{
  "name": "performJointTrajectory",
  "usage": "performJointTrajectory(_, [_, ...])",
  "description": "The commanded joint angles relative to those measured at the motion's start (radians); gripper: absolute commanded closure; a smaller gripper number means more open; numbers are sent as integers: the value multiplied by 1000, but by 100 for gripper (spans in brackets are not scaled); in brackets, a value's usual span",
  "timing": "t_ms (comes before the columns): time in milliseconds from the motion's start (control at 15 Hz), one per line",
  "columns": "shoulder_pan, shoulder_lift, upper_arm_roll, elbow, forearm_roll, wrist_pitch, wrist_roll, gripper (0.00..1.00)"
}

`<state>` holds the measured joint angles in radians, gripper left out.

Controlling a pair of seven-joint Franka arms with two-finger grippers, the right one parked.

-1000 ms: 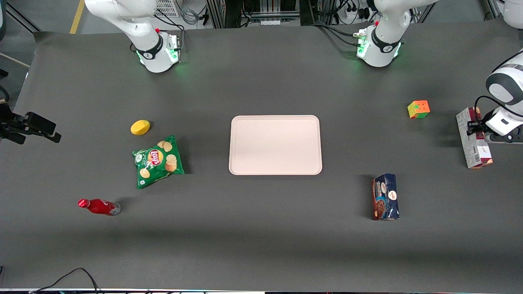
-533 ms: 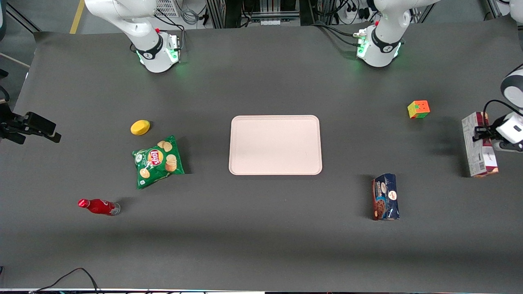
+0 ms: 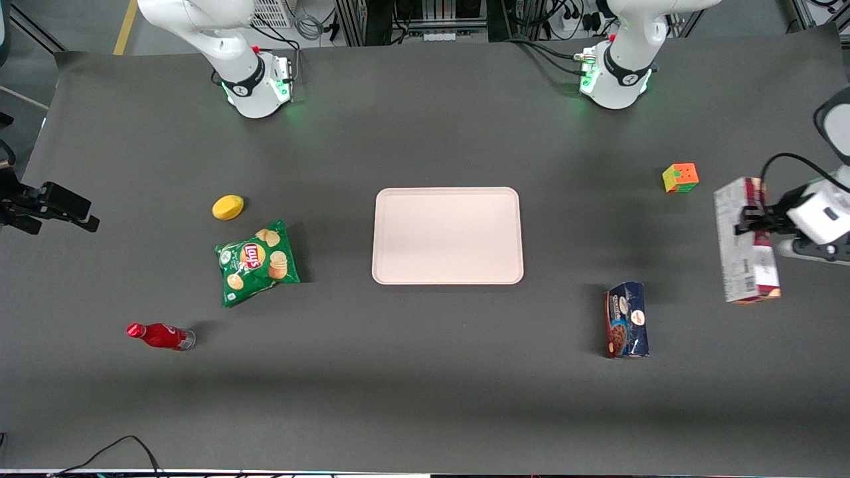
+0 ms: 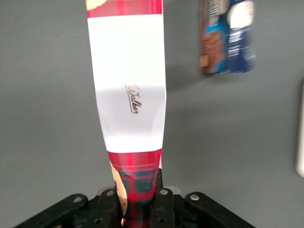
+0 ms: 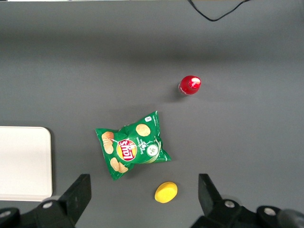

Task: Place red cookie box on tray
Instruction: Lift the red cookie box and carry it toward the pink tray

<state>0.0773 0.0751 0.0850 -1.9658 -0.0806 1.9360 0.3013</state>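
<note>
A: Where is the red cookie box (image 3: 745, 240) right now?

B: Toward the working arm's end of the worktop (image 3: 425, 372), well apart from the tray (image 3: 447, 236). The gripper (image 3: 754, 220) has it; its jaws are closed against the 2 long faces of the carton. From the wrist camera the red cookie box (image 4: 129, 95) runs straight out from the gripper (image 4: 137, 202), plaid end pinched, white label patch showing.

A: Is it resting on the worktop?

B: No; it is lifted, with the grey-white printed face turned up.

A: What is near it?

B: The blue cookie package (image 3: 626, 320) lies nearer the front camera, between box and tray sideways. The colour cube (image 3: 680, 178) sits farther from that camera.

A: And the tray?

B: Pale pink, mid-worktop. The chip bag (image 3: 257, 263), yellow lemon (image 3: 228, 207) and red bottle (image 3: 161, 336) lie toward the parked arm's end.
</note>
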Motion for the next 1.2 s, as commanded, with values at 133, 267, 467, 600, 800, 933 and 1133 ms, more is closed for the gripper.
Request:
performJointTrajectory(133, [-50,-54,-267,30,-10,-62,-535,85])
performJointTrajectory(267, [-51,-46,-370,31,-10,-22,-669,85])
performJointTrajectory(467, [-63,-2,-470,30,-7,55,-760,84])
performJointTrajectory(600, [-115,57,-481,25,-4,104,-781,84])
performJointTrajectory(800, [-195,145,-481,22,13,178,-832,84])
performJointTrajectory(933, [-240,219,-479,24,71,243,-896,82])
performJointTrajectory(1133, [-278,294,-475,24,145,314,-946,82])
